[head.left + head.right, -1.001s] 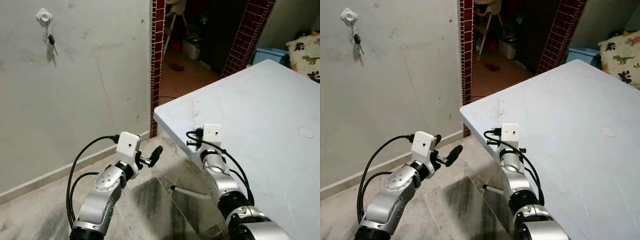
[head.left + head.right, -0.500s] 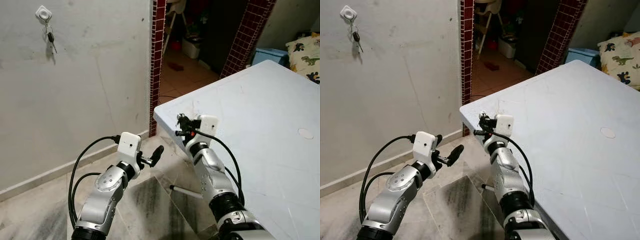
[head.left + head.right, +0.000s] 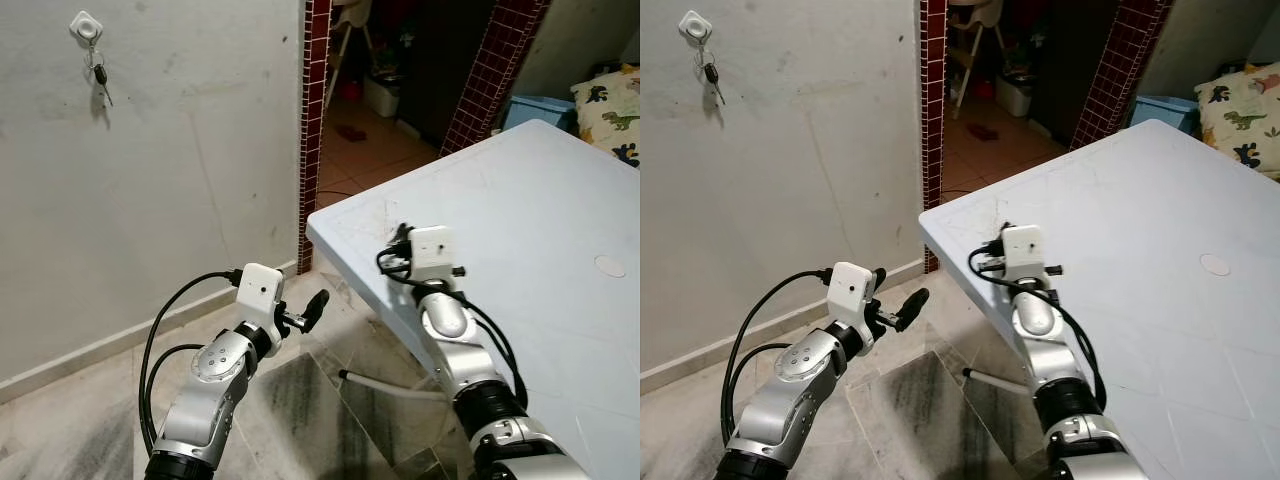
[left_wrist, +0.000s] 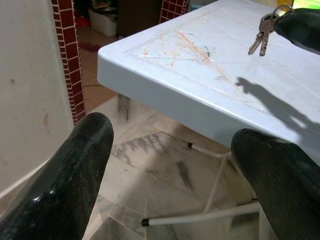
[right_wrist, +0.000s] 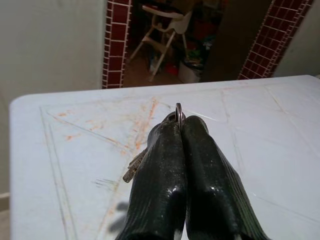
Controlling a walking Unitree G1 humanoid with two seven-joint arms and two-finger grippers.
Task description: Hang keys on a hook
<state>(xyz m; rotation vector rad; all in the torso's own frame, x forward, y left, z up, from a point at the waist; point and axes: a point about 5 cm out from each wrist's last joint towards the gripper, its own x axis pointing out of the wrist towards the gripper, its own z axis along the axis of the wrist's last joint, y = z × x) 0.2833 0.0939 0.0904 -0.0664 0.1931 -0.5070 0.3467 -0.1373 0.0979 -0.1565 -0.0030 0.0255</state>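
Observation:
A white hook (image 3: 88, 27) is fixed high on the grey wall at the far left, and one set of keys (image 3: 100, 80) hangs from it. My right gripper (image 5: 181, 125) is over the near corner of the white table (image 3: 540, 220), shut on the ring of a second key bunch (image 5: 134, 170) that dangles below its fingertips. The left wrist view shows those same keys (image 4: 267, 27) hanging above the tabletop. My left gripper (image 3: 305, 312) is held in the air, left of the table corner, open with nothing between its fingers.
A doorway framed by red-tiled pillars (image 3: 316, 120) opens behind the table, with a high chair beyond it. A blue bin (image 3: 540, 108) and a dinosaur-print pillow (image 3: 612, 105) lie at the far right. A white table brace (image 3: 380, 385) crosses the marble floor.
My right wrist swung out to the left with the keys half a second ago and has since moved back right, over the table corner. The left arm has stayed put.

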